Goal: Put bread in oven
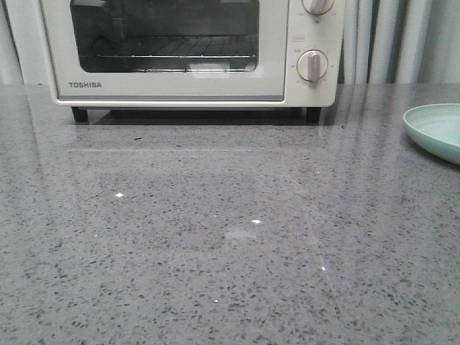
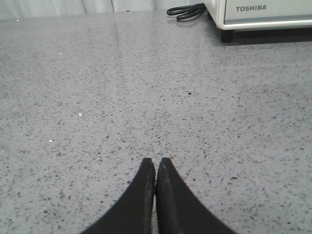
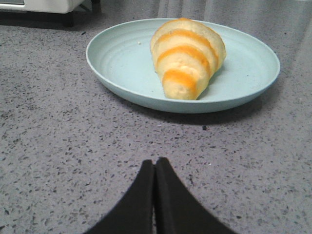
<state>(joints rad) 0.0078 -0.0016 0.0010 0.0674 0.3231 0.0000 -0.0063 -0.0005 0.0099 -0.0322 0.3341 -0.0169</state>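
Note:
The cream-white Toshiba oven [image 1: 187, 54] stands at the back of the grey speckled counter with its glass door shut; its corner also shows in the left wrist view [image 2: 263, 14] and the right wrist view [image 3: 44, 6]. The bread [image 3: 187, 56], a golden croissant-shaped roll, lies on a pale green plate [image 3: 122, 58] ahead of my right gripper [image 3: 155, 163], which is shut and empty over the counter. My left gripper [image 2: 156, 162] is shut and empty over bare counter, well short of the oven. Neither gripper shows in the front view.
The plate's rim [image 1: 435, 129] shows at the right edge of the front view. A black power cord [image 2: 187, 10] lies coiled on the counter beside the oven. Pale curtains hang behind the counter.

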